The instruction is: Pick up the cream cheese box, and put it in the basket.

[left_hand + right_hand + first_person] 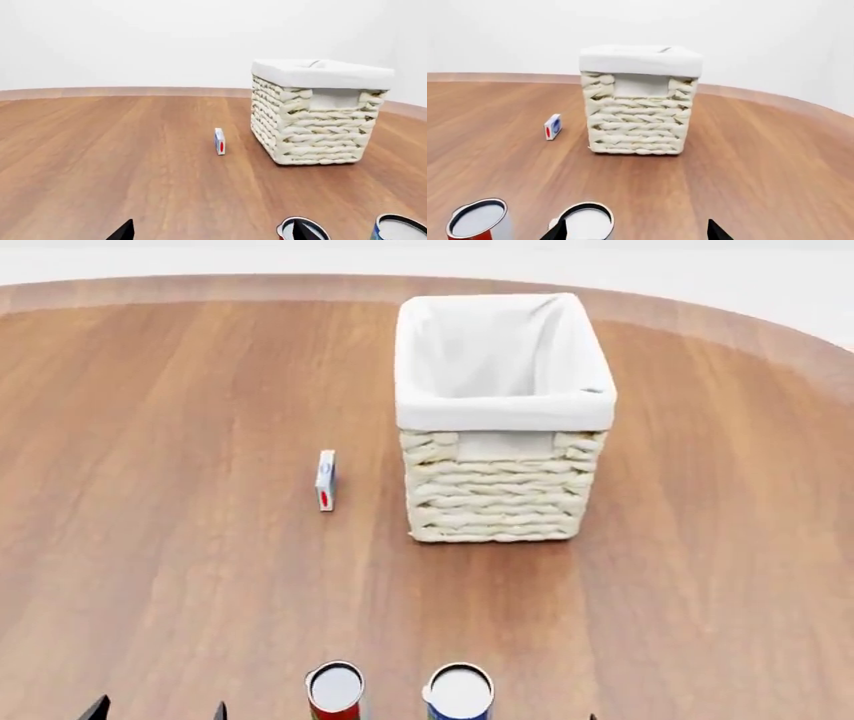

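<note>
**Head view: both grippers low and empty, box standing beside the basket**

Head view shows only the dark fingertips of the left gripper (158,708) at the lower edge, with a clear gap between them and nothing held there. Of the right gripper only a tiny dark tip shows at the same edge. In its own wrist view the right gripper (637,231) has two tips set wide apart, also holding nothing.

The cream cheese box (324,480) stands on a thin edge on the wooden table (160,440), well ahead of the left gripper and a little to its right. It is far from both grippers. It is just beside the left wall of the basket (497,495), not touching it.

Counted: one box, one basket, two cans. The red can (334,690) and the blue can (458,692) stand upright side by side, near the front edge, between the two grippers. The basket stands upright with its white liner folded over the rim.
</note>
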### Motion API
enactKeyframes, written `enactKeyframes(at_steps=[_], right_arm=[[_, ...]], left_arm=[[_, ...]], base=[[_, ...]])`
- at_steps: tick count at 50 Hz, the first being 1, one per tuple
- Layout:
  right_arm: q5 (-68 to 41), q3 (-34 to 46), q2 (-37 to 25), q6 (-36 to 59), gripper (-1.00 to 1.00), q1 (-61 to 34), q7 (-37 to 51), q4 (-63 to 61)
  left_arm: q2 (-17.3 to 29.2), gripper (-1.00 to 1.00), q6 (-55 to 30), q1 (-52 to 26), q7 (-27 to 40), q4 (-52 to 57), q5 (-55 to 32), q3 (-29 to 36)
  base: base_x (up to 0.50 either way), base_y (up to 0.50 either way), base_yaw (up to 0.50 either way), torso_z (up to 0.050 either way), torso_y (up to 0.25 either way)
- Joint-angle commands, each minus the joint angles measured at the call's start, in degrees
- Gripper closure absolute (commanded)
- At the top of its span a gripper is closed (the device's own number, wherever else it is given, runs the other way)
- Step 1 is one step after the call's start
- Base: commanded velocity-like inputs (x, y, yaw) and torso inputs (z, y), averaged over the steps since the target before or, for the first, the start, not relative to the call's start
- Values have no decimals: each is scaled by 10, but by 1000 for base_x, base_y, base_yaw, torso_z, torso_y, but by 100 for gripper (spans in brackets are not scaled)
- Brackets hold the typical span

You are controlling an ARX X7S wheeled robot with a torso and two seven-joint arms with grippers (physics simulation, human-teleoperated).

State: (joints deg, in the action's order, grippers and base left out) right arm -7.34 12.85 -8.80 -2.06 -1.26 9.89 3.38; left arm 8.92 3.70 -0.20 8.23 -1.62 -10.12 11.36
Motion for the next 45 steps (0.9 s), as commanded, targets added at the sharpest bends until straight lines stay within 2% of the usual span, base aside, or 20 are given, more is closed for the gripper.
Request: enactKeyframes(at_steps=[1,25,45], right_arm=[[10,8,-3,4,-100,0,14,-6],[4,17,-9,-6,-100,1,20,-3],[-3,27,-13,-6,-100,-3,21,6]], left_arm=[[5,-100,-4,-1,6,6,-2,4],[10,-100,2,-2,12,-2,-7,13],[14,-100,8,-5,16,-10,-14,18]], base=[[195,0,0,0,0],[126,0,0,0,0],[335,-38,0,0,0]])
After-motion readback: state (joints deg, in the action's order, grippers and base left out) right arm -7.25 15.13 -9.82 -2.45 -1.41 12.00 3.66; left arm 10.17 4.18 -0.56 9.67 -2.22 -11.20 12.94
